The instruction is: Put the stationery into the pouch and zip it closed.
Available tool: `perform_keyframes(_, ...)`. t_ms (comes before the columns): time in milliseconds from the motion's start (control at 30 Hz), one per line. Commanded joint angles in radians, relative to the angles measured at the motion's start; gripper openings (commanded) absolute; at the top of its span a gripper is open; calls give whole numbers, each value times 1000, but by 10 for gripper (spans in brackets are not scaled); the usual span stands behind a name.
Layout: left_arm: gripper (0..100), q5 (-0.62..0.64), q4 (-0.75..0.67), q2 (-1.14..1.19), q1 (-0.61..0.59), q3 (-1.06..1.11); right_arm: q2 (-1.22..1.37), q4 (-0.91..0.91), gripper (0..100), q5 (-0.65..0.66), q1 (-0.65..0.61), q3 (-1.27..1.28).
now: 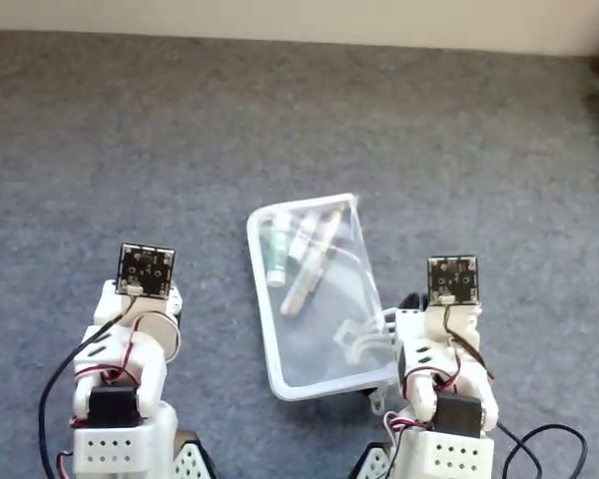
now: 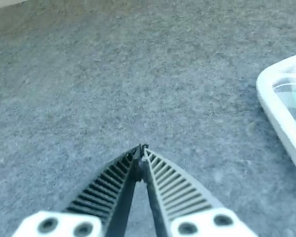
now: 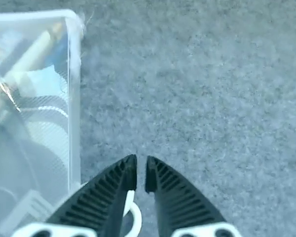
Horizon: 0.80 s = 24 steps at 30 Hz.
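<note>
A clear, white-edged pouch (image 1: 314, 354) is laid flat on the grey carpet (image 1: 100, 130); pens (image 1: 304, 277) and a green-tinted tube (image 1: 277, 261) are held inside, toward its far end.

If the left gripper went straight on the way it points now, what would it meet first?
Probably bare grey carpet; the left gripper points past the pouch, which lies off to one side.

A clear pouch (image 1: 304, 349) holding stationery (image 1: 304, 264) lies on grey carpet (image 1: 130, 130) between the left arm (image 1: 130, 344) and right arm (image 1: 444, 344).
</note>
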Motion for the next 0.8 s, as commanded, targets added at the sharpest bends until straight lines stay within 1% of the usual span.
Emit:
perform_keyframes(0, 11, 5, -37, -12, 58, 24, -18, -21, 4, 15, 13, 107)
perform_keyframes(167, 11, 5, -35, -12, 61, 24, -16, -15, 4, 14, 13, 107)
perform_keyframes(333, 14, 5, -35, -10, 62, 24, -16, 65, 4, 15, -4, 108)
perform_keyframes(400, 14, 5, -35, -10, 87, 24, -16, 114, 4, 15, -4, 108)
perform_keyframes(533, 14, 5, -34, -10, 173, 24, -16, 209, 4, 15, -4, 110)
perform_keyframes(600, 14, 5, -12, -10, 200, 24, -16, 246, 4, 15, -1, 110)
perform_keyframes(767, 14, 5, 61, -10, 213, 24, -16, 286, 4, 12, 4, 110)
